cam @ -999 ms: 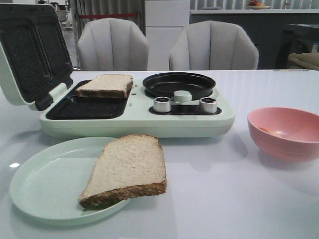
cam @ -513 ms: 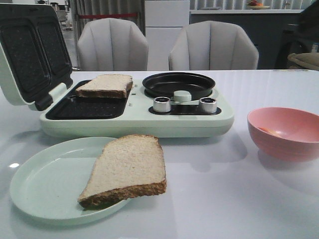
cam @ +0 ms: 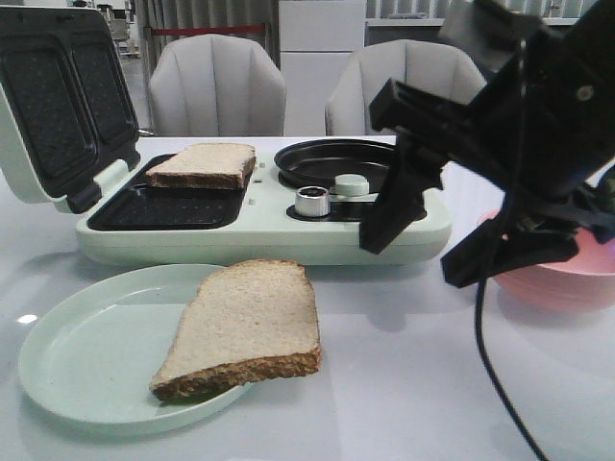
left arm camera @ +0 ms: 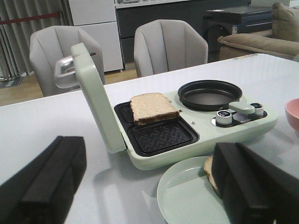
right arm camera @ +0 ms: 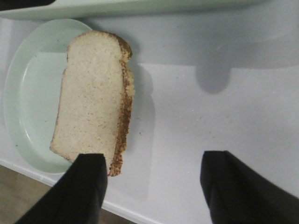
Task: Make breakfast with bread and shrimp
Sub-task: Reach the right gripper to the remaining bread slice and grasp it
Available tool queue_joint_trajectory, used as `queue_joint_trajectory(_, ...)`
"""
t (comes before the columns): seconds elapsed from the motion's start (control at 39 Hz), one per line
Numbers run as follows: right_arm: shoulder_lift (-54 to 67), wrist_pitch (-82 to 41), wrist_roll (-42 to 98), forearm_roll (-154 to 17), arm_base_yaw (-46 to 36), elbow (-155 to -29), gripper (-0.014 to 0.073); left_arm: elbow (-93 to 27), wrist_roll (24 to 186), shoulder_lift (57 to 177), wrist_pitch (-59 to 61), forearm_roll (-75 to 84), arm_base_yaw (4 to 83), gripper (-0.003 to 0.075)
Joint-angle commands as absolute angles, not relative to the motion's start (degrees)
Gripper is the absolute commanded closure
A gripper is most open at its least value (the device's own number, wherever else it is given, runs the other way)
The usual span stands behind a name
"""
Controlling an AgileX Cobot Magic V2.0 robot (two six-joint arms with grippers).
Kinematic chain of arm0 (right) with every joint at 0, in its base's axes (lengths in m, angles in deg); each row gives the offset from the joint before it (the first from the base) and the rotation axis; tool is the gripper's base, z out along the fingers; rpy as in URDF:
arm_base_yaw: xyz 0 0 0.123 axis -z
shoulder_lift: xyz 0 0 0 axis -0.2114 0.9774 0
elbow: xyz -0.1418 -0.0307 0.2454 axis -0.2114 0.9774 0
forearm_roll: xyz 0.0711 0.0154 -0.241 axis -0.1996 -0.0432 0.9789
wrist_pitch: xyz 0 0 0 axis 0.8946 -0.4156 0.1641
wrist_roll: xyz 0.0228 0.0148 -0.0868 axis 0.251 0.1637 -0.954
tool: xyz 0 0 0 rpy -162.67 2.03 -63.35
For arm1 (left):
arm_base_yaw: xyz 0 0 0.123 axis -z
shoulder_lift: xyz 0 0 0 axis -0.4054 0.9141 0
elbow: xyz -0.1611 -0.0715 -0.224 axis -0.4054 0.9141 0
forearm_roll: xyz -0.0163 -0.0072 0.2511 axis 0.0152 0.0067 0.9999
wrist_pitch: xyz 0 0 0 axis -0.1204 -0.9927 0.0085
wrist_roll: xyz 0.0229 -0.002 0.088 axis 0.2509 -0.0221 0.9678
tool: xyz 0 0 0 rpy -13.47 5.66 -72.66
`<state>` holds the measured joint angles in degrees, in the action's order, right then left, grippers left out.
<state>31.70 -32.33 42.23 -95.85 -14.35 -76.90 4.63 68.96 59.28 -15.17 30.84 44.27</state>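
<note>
A pale green plate [cam: 67, 355] sits at the near left of the white table [cam: 404, 384], and one bread slice [cam: 248, 322] lies across its right side, its crust edge overhanging the rim onto the table. Behind the plate stands a mint-green breakfast maker [cam: 259, 226] with its lid [cam: 58, 101] propped open at the left. A second bread slice [cam: 204, 164] rests on the far grill plate, tilted a little on the ridge, while the near grill plate [cam: 163, 209] is bare. To the right of the grill plates is a round black pan [cam: 336, 158], with a silver knob [cam: 312, 201] in front of it. The right gripper [cam: 423, 254] hangs above the table just right of the plate, in front of the maker's right end, its two black fingers [cam: 392, 206] spread apart and holding nothing; the right wrist view shows the plated slice beside one finger [right arm camera: 88, 186] and bare table between the two. Behind that arm a pink bowl [cam: 557, 283] stands at the right, mostly hidden, so its contents cannot be made out and no shrimp can be seen. The left gripper [left arm camera: 154, 186] shows only in its own wrist view, fingers [left arm camera: 46, 182] set wide apart and empty, near the plate's side of the table. Two grey chairs [cam: 216, 86] stand behind the table.
</note>
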Motion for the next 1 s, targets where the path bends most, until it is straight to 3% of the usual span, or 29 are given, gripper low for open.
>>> queue_joint_trajectory(0.0, 33.73, -32.86, 34.76, -103.81, -14.42, -80.27, 0.0062, 3.12, 68.32, 58.89, -10.34, 30.09, 44.74, 0.0115)
queue_joint_trajectory(0.36, 47.01, -37.06, 8.98, -130.02, -14.42, -85.39, 0.0062, 3.12, 68.32, 58.32, -10.34, 30.33, 44.74, 0.0115)
queue_joint_trajectory(0.64, 52.84, -37.07, 2.68, -136.44, -14.42, -87.64, 0.0074, 3.12, 68.32, 58.32, -10.34, 30.33, 44.74, 0.0115)
queue_joint_trajectory(0.72, 53.7, -37.93, 2.64, -136.55, -14.42, -88.53, 0.0129, 3.12, 68.32, 58.32, -10.34, 30.33, 44.74, 0.0115)
queue_joint_trajectory(0.87, 53.54, -39.1, 1.0, -136.63, -14.08, -90.24, 0.0337, 3.12, 68.32, 58.32, -10.34, 30.33, 44.74, 0.0115)
queue_joint_trajectory(0.97, 52.08, -39.7, 0.01, -136.68, -13.0, -91.06, 0.039, 3.12, 68.32, 58.32, -10.34, 30.36, 44.74, 0.0115)
